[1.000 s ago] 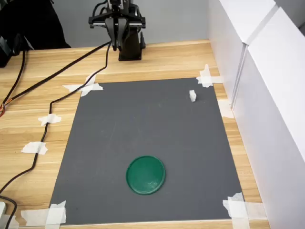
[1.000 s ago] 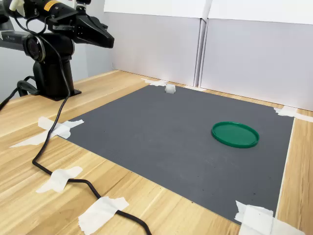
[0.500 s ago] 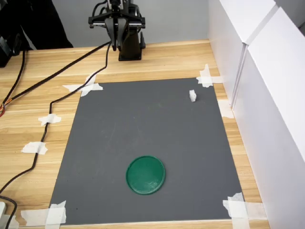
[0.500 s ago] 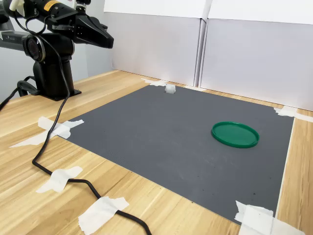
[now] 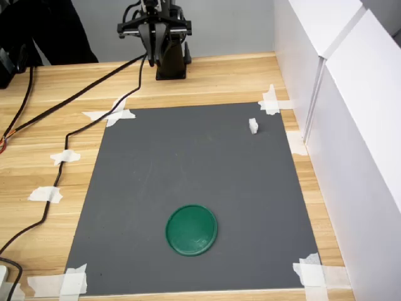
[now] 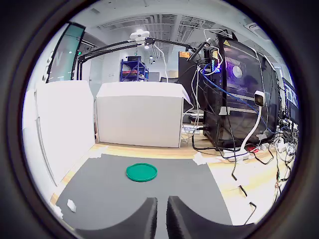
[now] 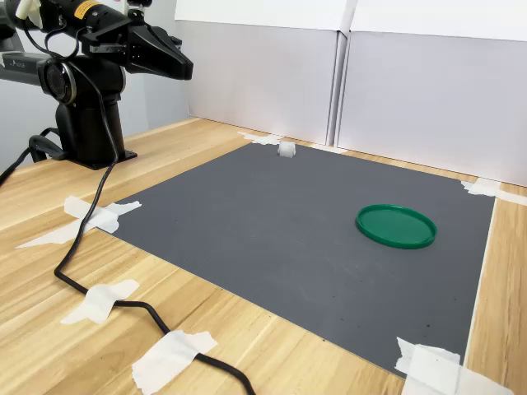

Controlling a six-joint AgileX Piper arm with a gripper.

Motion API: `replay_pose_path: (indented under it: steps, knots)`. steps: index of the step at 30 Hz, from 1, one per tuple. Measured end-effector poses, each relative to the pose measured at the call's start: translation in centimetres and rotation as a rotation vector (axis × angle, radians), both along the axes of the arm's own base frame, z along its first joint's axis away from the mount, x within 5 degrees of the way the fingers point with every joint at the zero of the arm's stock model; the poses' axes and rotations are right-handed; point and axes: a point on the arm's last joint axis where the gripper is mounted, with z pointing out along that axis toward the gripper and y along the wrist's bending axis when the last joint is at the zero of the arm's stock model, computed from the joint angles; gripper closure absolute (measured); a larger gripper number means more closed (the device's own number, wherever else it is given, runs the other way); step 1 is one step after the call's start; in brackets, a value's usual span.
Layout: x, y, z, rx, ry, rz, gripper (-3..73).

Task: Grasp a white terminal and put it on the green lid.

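Mat (image 5: 188,188) of dark grey, taped at its corners to the wooden bench (image 5: 207,78), fills the first exterior view, likely fixed so the work area cannot slide. The white terminal (image 5: 253,126) stands upright near the mat's far corner, toward the first exterior view's right, well apart from the green lid (image 5: 192,230), which lies flat near the mat's near edge. The arm sits folded above its base at the far side of the bench, away from both.

In the wrist view, the pincer (image 6: 162,219) shows its fingers nearly pressed together, a thin gap between them, holding nothing. The lid lies ahead and the terminal off to one side.

In the second exterior view, the pincer hangs high above the bench, which suggests the reach has not begun.
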Motion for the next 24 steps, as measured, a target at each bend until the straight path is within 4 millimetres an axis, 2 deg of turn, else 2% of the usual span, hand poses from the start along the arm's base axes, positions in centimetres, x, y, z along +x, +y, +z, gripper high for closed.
replay_pose_path:
  steps: [17, 21, 24]
  knots:
    - [-0.01, 0.05, -0.07, 0.035, 0.009, 0.003, 62.3]
    - [0.24, 0.09, -0.15, 0.029, 0.078, 0.005, 62.3]
    - [0.62, 0.12, 0.70, 0.019, 0.146, 0.007, 62.3]
